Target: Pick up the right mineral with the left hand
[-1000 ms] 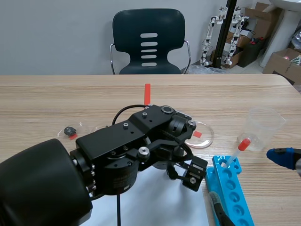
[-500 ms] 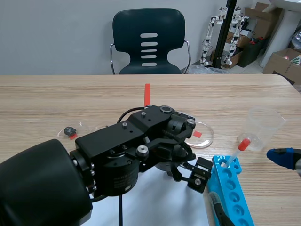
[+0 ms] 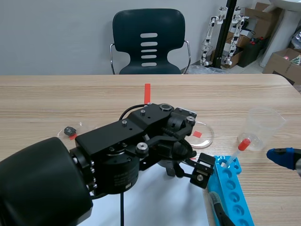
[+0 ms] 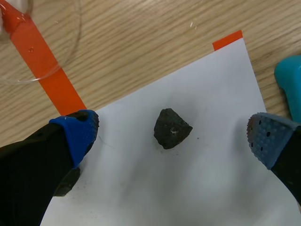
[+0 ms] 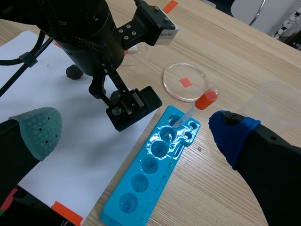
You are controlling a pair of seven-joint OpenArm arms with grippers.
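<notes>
The counter [image 3: 70, 99] carries a white paper sheet [image 3: 155, 202] at the 6 o'clock edge of the scene view. The left arm [image 3: 122, 150] extends over this sheet. The left end effector [image 4: 173, 141] has its fingers spread wide and grips nothing. A blue rack [image 3: 233, 188] lies at 3 o'clock from the sheet, with a red-capped pipette [image 5: 205, 99] in its far end. The right end effector [image 5: 136, 134] has its fingers apart, with the rack ahead of it. The dark mineral [image 4: 171, 128] lies on the sheet between the left fingers and touches neither.
</notes>
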